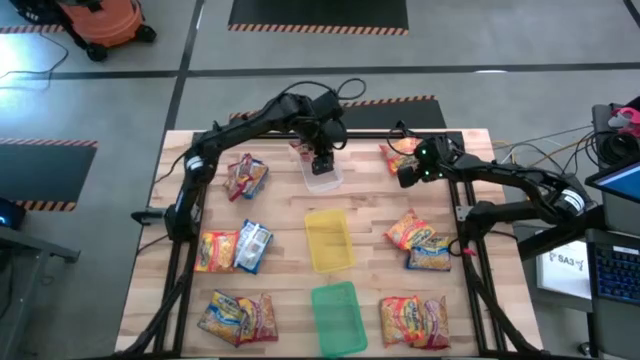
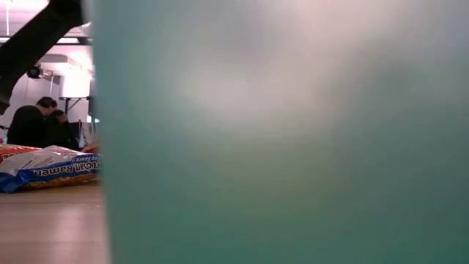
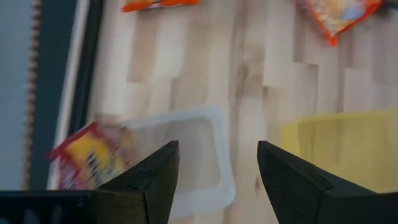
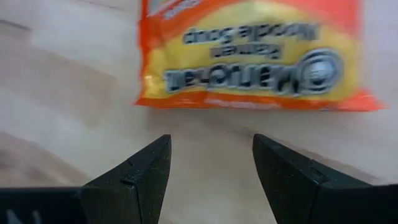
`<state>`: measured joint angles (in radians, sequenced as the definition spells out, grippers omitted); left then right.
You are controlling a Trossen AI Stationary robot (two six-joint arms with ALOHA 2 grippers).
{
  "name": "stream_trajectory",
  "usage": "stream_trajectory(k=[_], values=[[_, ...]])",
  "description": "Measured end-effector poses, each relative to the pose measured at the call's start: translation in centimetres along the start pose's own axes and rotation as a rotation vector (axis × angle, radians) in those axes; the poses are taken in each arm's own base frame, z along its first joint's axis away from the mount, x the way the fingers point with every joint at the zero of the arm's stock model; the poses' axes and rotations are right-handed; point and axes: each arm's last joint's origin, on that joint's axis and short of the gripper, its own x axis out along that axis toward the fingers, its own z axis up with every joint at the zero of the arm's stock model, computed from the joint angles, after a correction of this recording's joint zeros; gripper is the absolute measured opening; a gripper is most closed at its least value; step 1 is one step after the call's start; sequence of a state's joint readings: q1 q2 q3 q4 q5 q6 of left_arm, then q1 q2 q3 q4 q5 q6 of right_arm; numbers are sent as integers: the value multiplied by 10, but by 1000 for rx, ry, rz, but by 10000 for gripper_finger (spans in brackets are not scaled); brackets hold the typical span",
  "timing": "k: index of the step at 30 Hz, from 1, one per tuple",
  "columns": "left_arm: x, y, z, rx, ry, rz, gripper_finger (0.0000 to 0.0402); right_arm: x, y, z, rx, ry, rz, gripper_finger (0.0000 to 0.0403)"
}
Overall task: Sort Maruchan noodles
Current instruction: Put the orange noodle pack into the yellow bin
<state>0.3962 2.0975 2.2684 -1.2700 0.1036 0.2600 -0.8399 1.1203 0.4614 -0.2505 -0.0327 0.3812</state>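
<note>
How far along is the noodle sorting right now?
Barely begun. One red packet lies at the clear tray, under the open left gripper. The open right gripper faces an orange packet, not yet gripped. The yellow tray and green tray look empty; most packets remain scattered.

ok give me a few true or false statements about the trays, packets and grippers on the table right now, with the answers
1. The clear tray lies farther from the table's near edge than the yellow tray. True.
2. The left gripper is shut on a packet. False: its fingers stand open and empty over the clear tray.
3. The right gripper is open above bare wood next to an orange packet. True.
4. The green tray holds several packets. False: no packet shows in it in the high view.
5. All packets lie on one side of the trays. False: packets lie on both sides of them.
</note>
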Motion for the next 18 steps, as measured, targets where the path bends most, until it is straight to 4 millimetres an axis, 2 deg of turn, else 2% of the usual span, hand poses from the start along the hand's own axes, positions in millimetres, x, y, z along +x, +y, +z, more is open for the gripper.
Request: stream_trajectory(k=[6, 11, 14, 18], values=[[-43, -23, -9, -29, 1, 165, 199, 6, -2, -7, 105, -41, 59, 215], [-73, -48, -29, -46, -24, 393, 199, 13, -6, -20, 227, -54, 138, 215], [-86, -61, -46, -58, -68, 518, 199, 17, -8, -25, 331, -102, 180, 215], [-95, -71, -68, -106, -168, 562, 199, 19, -11, -33, 470, -158, 231, 215]])
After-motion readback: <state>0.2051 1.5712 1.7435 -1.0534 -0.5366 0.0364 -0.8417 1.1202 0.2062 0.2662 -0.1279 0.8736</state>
